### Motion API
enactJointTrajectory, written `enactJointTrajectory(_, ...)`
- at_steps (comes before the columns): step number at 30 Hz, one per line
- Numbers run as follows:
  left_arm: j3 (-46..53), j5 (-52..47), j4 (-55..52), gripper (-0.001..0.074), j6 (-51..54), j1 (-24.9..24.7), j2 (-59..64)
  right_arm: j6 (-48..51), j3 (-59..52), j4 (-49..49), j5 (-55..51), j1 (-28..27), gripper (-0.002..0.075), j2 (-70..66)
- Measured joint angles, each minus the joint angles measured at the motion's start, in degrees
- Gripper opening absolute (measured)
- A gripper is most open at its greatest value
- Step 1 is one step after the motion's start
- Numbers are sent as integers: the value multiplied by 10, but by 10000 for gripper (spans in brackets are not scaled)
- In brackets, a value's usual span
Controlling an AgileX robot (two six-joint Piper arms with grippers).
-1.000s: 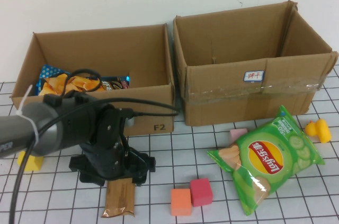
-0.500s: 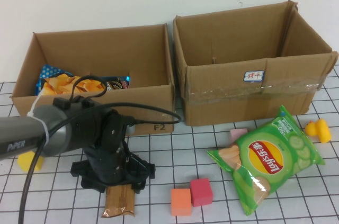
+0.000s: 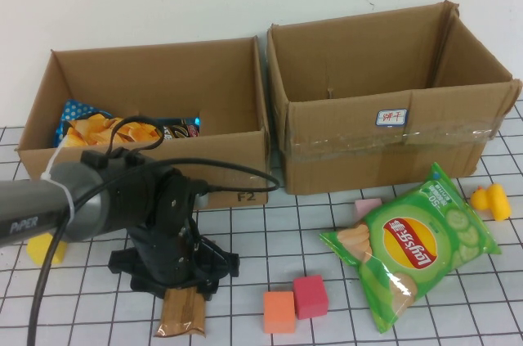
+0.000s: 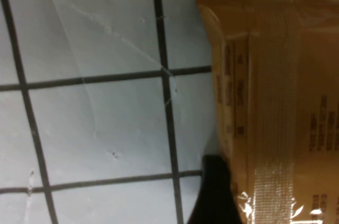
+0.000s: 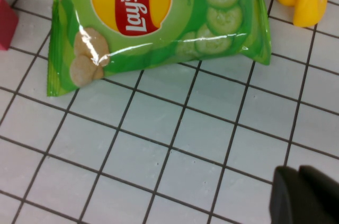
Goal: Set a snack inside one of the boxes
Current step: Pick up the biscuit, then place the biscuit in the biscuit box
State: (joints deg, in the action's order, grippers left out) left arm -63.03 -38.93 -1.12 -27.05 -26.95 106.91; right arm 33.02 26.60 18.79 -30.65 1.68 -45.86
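A flat brown snack packet lies on the gridded table near the front edge, its far end under my left gripper. That gripper is pressed down over it, jaws closed on the packet's sides. In the left wrist view the packet fills one side, and one dark finger touches its long edge; the other finger is out of frame. Two cardboard boxes stand behind: the left box holds snack bags, the right box looks empty. My right gripper is shut, hovering above the table near a green Lay's bag.
The green Lay's bag lies at the right front. An orange block and a red block sit just right of the packet. A yellow duck, a pale pink block and a yellow block are scattered around.
My left gripper has come down and towards the front onto the brown packet, covering more of it, and its jaws have narrowed. The packet has not moved.
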Motion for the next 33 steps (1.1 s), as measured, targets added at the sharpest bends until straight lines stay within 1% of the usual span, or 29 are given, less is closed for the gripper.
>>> enactJointTrajectory(7,-13,-48,11,451,23,0,-39,1,0,0,0,0,-1,0)
enactJointTrajectory(14,-53,-120,72,451,82,0,-99,2,0,1,0,0,-1,0)
enactJointTrajectory(17,-84,-146,127,451,148,0,-119,2,0,1,0,0,-1,0)
enactJointTrajectory(23,-203,-185,265,451,307,0,-125,2,0,1,2,0,-1,0)
enactJointTrajectory(25,-250,-179,302,451,350,0,-125,2,0,1,2,0,-1,0)
enactJointTrajectory(27,-284,-153,324,451,378,0,-125,2,0,1,3,0,-1,0)
enactJointTrajectory(30,-322,-98,334,451,411,0,-125,2,0,1,3,0,-1,0)
enactJointTrajectory(33,-348,-10,344,451,447,0,-121,2,0,1,5,0,-1,0)
